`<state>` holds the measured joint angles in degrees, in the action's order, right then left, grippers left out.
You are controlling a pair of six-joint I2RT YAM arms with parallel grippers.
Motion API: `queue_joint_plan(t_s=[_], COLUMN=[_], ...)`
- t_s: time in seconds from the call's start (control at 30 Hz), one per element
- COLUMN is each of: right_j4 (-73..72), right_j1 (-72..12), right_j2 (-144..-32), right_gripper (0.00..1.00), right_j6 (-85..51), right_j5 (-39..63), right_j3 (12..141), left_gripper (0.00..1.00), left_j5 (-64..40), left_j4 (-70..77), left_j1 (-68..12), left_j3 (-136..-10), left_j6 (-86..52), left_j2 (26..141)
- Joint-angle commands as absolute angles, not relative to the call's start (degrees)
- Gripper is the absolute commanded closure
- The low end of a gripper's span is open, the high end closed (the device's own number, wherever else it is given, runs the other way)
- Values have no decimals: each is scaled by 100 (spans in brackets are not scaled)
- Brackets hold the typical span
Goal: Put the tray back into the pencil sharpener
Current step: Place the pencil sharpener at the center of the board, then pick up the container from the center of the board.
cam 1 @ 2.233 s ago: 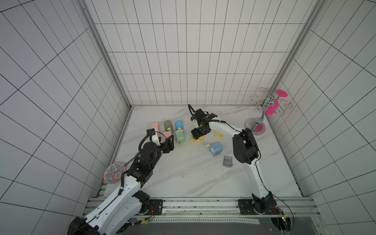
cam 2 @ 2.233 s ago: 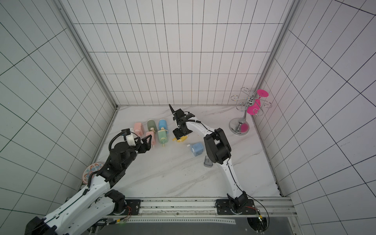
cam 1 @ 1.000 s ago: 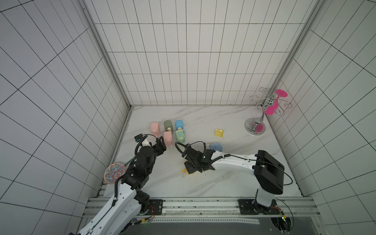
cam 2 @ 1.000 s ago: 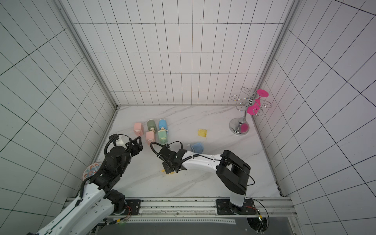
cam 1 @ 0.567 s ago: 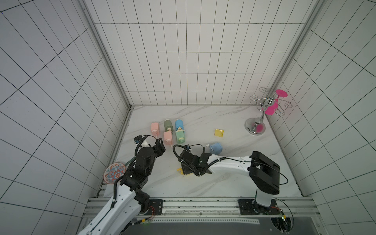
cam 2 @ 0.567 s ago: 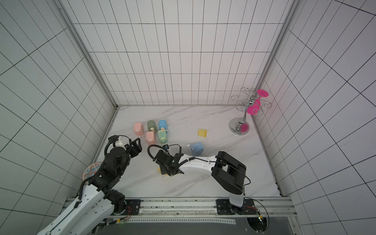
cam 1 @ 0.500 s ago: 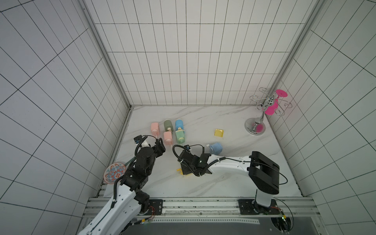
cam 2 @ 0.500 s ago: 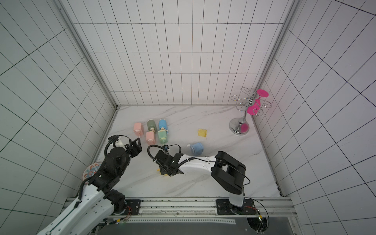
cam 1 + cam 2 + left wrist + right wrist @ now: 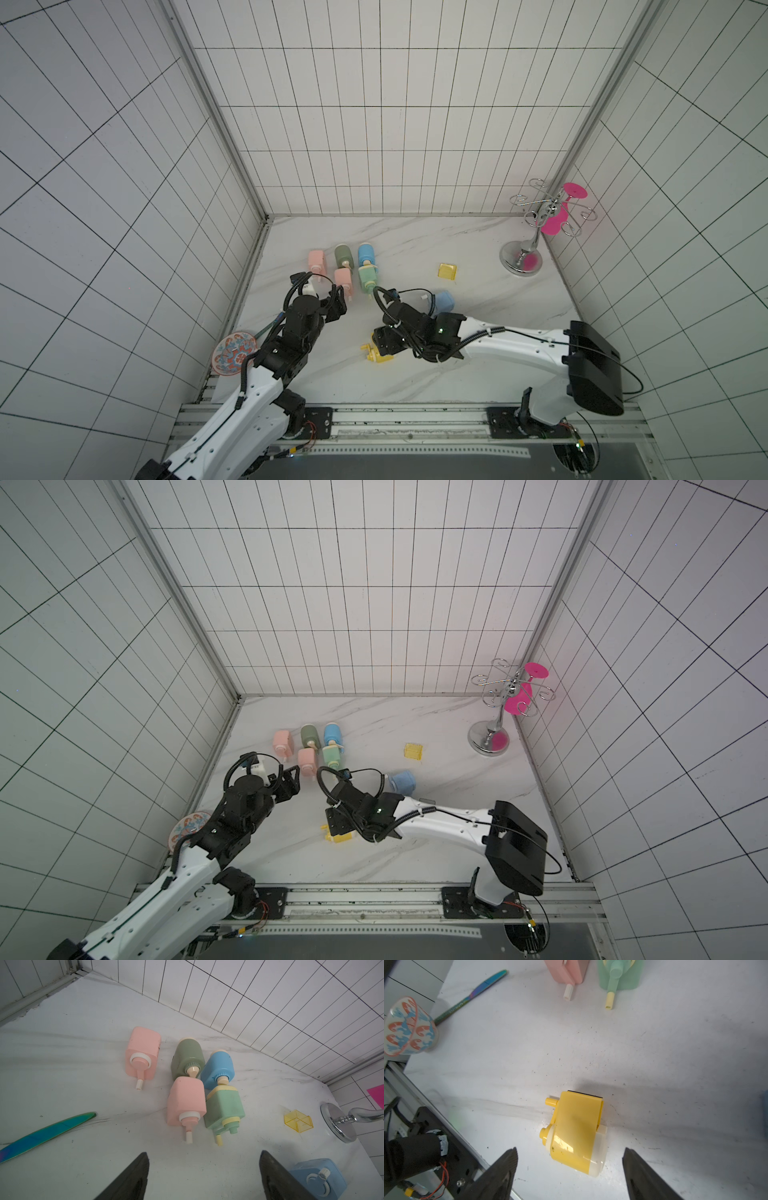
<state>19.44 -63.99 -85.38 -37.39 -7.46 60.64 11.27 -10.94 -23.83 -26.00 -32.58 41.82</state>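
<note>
We find the right arm stretched low from its base at the near right, its white forearm running leftward across the white marble-patterned tabletop (image 9: 419, 376) and the wrist bent downward. The right gripper (image 9: 569, 1149) hangs just above the yellow plastic pencil sharpener (image 9: 577, 1134), which lies on the tabletop left of centre and toward the near edge. Its two dark fingers stand spread, one on each side of the sharpener body. In the right wrist view, bare tabletop shows between each finger and the body, so the hand is released and grips nothing.

The left arm rises from the near left and leans toward the far side, elbow raised. The left gripper (image 9: 203, 1153) points at a cluster of pink, green and blue pastel sharpeners (image 9: 187, 1101). Its fingers are parted with only tabletop between them, so that hand too is released.

The small yellow translucent plastic tray (image 9: 447, 271) sits alone on the tabletop, right of centre and farther back. It is well apart from the yellow sharpener and from both grippers, with its open side up, and it is not in the sharpener. In a top view it lies to the left of the round base of a chrome stand (image 9: 488, 739).
</note>
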Motion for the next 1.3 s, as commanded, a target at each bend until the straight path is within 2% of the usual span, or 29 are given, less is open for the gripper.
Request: queue_joint_plan(t_s=[0.0,0.13,0.27,0.33,0.47,0.67,0.77,0.97,1.27], right_j4=[2456,2780,2838,2764,2743,2770,3216,3451,3810], right_j1=[-5616,-4421,-3394,-2914,-2177,-1766,-1532,-1232,-1130], right_j2=[-7987,-7830,-8344,-8665,-9392,-10211,-10682,-11163,-11759], right_gripper=[28,32,26,22,21,19,20,23,26], right_j6=[-3075,-2378,-1319,-615,651,2722,3307,4218,4793], right_j5=[-1065,-941,-1012,-636,-125,625,1023,1774,2019], right_j3=[5838,5916,6249,6465,7108,7809,8372,8800,9239], left_gripper=[16,16,16,16,16,16,16,16,16], left_j5=[669,701,633,601,596,527,488,439,404], left_j4=[-674,-608,-567,-559,-489,-407,-320,-217,-130], left_j1=[-2363,-2364,-2364,-2364,-2364,-2360,-2361,-2355,-2355], left_j3=[-2608,-2604,-2598,-2580,-2518,-2492,-2466,-2496,-2553], left_j6=[-3018,-3012,-3030,-3023,-2997,-2938,-2895,-2829,-2819], left_j2=[4218,4276,4289,4274,4240,4202,4236,4298,4340])
